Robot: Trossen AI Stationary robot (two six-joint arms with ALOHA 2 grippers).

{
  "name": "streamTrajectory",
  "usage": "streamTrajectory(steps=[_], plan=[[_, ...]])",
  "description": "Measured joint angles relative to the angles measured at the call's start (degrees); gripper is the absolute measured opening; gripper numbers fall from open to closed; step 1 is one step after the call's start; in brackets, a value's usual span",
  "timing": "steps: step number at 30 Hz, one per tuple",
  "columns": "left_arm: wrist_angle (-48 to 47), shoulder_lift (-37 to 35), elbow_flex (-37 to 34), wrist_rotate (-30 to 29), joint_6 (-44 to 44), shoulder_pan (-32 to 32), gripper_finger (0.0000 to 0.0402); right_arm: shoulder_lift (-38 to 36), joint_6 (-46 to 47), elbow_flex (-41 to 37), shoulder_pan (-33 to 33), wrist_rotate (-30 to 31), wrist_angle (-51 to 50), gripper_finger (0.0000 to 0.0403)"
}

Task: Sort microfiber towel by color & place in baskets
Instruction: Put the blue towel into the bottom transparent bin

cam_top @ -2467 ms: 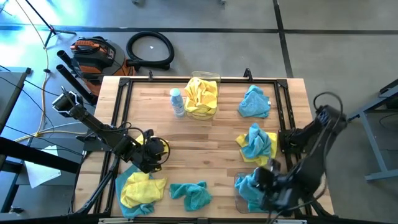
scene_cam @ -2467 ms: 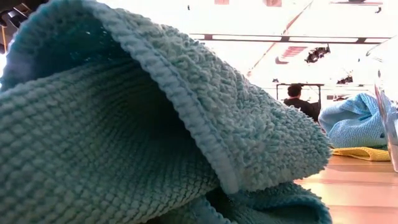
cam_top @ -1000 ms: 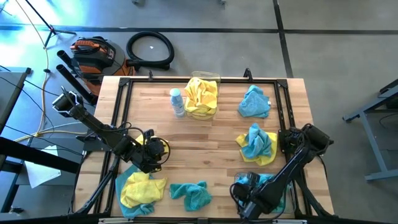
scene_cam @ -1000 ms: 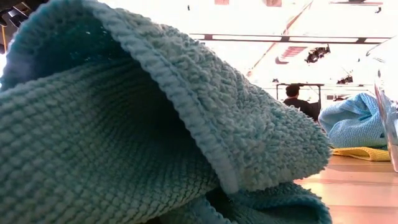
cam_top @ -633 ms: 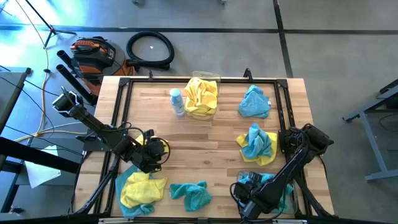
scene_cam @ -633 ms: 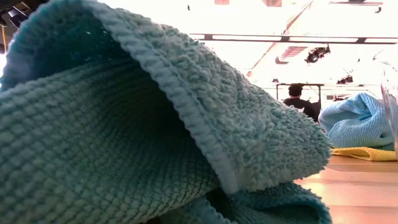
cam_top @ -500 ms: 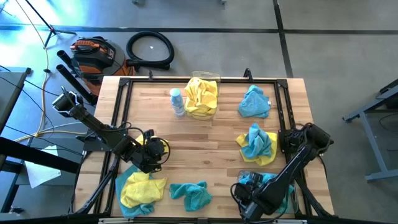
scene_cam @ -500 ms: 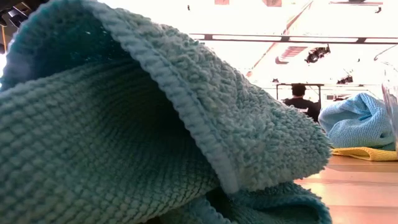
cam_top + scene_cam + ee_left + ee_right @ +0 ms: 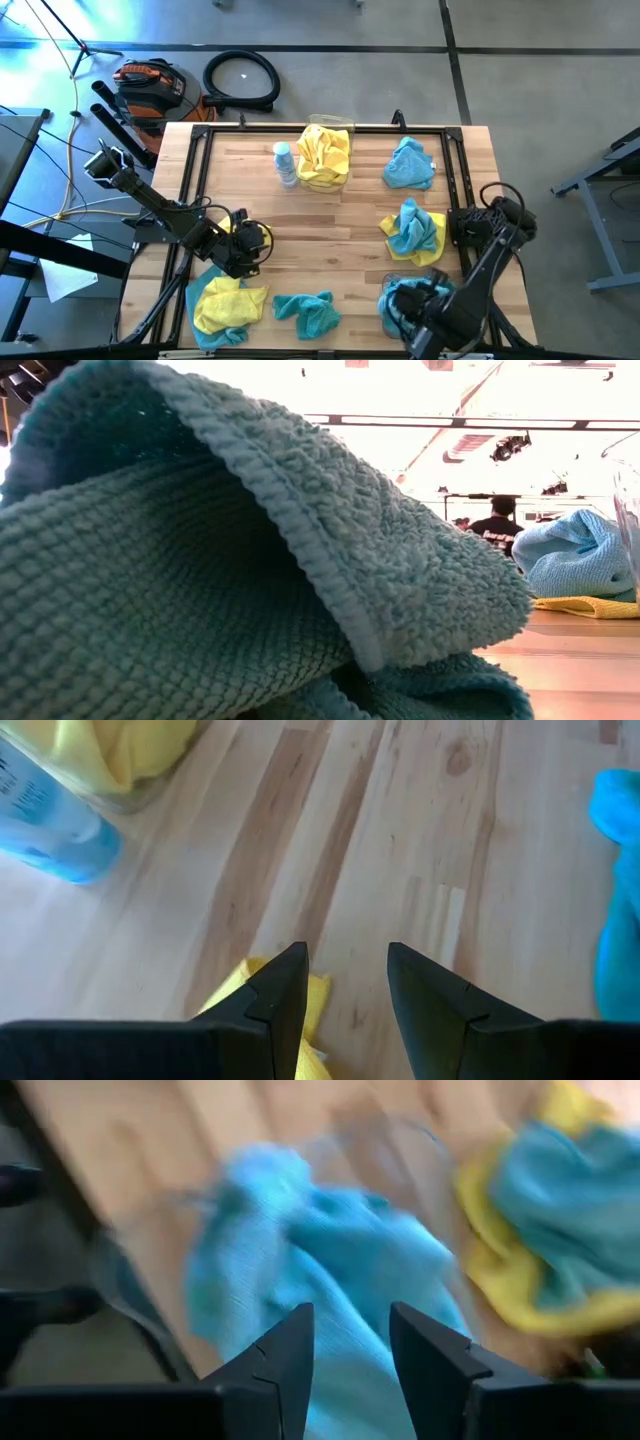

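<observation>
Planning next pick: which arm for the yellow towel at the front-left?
Left. Its open left gripper hovers just above that yellow towel; the right gripper is across the table over the blue-filled basket.

The high view looks straight down on the pale wooden slatted table (image 9: 340, 225); the low view sits pressed against a crumpled teal-blue cloth (image 9: 200, 580) both share.

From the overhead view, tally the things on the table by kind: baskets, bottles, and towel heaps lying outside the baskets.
Baskets: 2
Bottle: 1
Towel heaps outside the baskets: 5
Total: 8
</observation>
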Motion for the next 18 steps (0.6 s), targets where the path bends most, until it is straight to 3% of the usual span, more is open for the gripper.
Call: streamTrajectory(steps=[4, 10, 18], plan=[[0.33, 0.00, 0.00, 1.09, -0.13, -0.04, 0.0129, -0.03, 6.28, -4.10, 3.37, -1.91, 0.28, 0.0103], [1.88, 0.00, 0.02, 1.13, 0.39, -0.02, 0.0129, 0.00, 11.93, -14.87, 6.58, -4.34, 10.69, 0.0061], [3.52, 0.00, 0.02, 1.20, 0.48, -0.02, 0.0129, -1.70, 12.10, -32.02, 5.88, -7.19, 34.35, 0.0018]])
